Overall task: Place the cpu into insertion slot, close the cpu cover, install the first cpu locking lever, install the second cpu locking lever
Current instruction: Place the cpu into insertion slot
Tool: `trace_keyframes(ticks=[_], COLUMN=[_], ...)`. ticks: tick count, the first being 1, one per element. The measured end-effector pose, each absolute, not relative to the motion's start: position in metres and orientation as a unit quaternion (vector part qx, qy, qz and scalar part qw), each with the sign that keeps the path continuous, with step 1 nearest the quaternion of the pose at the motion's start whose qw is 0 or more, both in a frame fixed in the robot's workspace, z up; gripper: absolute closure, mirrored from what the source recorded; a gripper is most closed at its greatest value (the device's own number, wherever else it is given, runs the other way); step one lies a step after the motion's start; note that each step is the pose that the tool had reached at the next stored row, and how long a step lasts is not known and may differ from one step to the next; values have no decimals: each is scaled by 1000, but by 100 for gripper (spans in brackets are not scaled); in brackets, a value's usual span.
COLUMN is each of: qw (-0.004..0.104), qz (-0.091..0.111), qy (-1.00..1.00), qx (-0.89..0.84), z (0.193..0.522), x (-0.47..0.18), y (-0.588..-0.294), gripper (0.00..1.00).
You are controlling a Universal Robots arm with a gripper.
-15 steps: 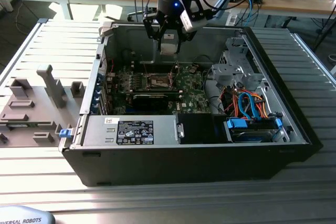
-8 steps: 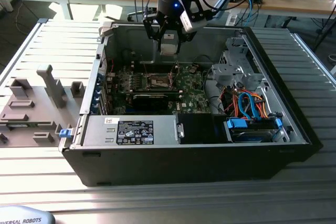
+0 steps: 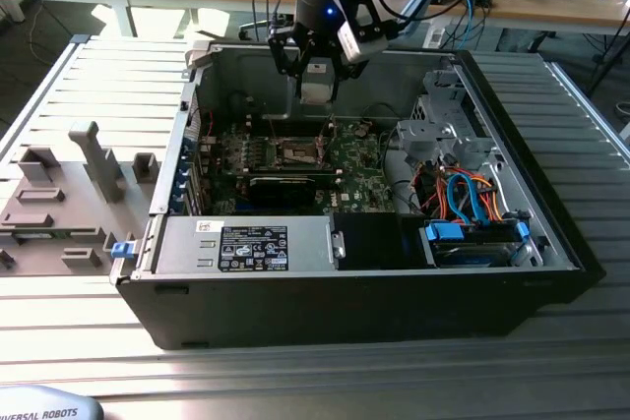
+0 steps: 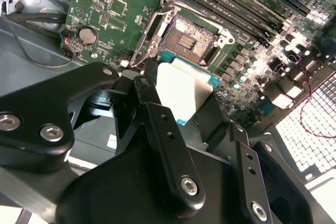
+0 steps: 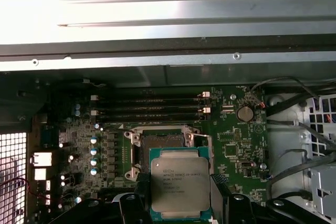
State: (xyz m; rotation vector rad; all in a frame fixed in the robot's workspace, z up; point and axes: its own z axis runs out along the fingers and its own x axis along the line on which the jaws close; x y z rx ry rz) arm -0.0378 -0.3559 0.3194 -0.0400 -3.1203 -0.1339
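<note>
The gripper point(image 3: 317, 81) hung over the open computer case point(image 3: 374, 307), and its jaws were pinching the cpu point(image 5: 180, 186) by two opposite edges, one jaw on each side, so that the silver-grey top was bare between them. The chip was held flat in the air. The insertion slot point(image 5: 161, 141) lay just beyond the jaw tips on the green motherboard point(image 5: 233, 148) and was not yet filled. The cpu cover point(image 4: 148, 38) seemed to stand raised at one side of the slot, apart from the jaws. I judged the cpu to be light and stiff, with a smooth metal top that can slip and a fragile contact side; the fine contacts in the slot were probably fragile also. The two bare edges were therefore the proper place to hold it, not the flat faces. The first wrist view gave the chip's top face squarely. The second wrist view gave instead a slanted look into the contact field of the slot and onto the lifted frame. The exterior view made clear that the gripper was well above the board, a gap which both wrist views flattened.
</note>
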Motion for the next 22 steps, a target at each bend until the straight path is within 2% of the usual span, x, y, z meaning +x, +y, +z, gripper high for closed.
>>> trace_keyframes(ticks=[22], qw=[9], qz=[-43], qy=[-999], qx=[-13], z=[315], x=[-38], y=[-356], gripper=[46])
